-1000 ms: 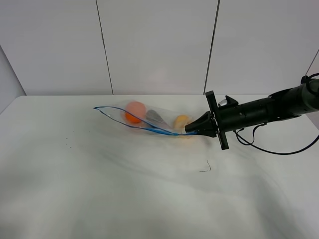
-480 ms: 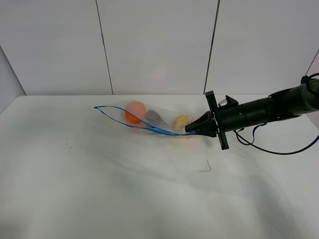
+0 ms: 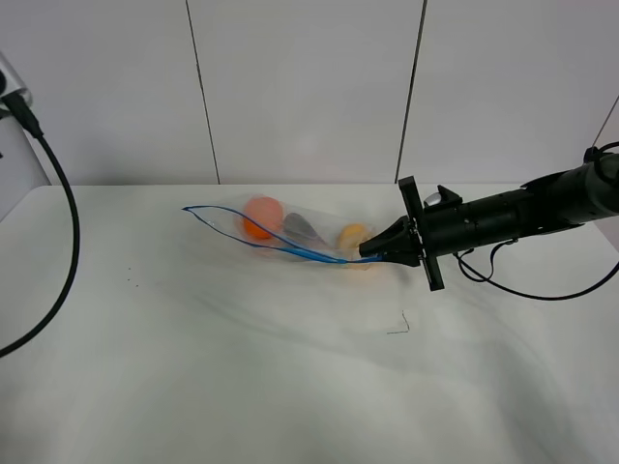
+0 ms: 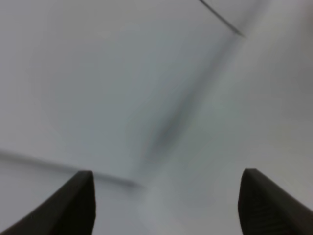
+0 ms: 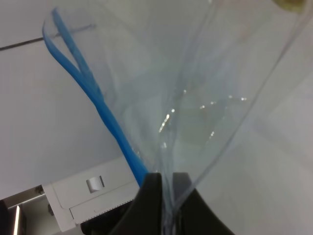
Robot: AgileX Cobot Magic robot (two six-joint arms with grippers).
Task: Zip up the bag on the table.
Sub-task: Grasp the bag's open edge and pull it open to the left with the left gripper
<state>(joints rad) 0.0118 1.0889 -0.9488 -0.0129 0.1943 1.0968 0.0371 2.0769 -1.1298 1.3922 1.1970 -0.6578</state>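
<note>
From the high camera: clear zip bag (image 3: 280, 232) lying on the white table (image 3: 242, 387), on its far half and about mid-width, with an orange fruit (image 3: 259, 217), a dark grey piece (image 3: 302, 226) and a yellow one (image 3: 352, 235) inside. Right gripper (image 3: 366, 251) low over the table's far right part, jaws pinched shut on the bag's end corner, right at the blue zip strip (image 3: 290, 249). Strip apparently joined into one line near that grip, then parted into two tracks toward the other end (mouth gaping like a thin leaf). Black cable (image 3: 73, 232) hanging at the table's left side; no left claw in this view. From the left wrist camera: left gripper (image 4: 166, 172) spread wide, holding nothing, only blurred white surface beyond, nothing of the bag. From the right wrist camera: fingertips clamped on crinkled film and strip, the two tracks splitting apart farther out. Judged from this: one end anchored, perhaps a short stretch sealed, most of the zip left to press shut; needed next, the free claw at the strip for running along it.
</note>
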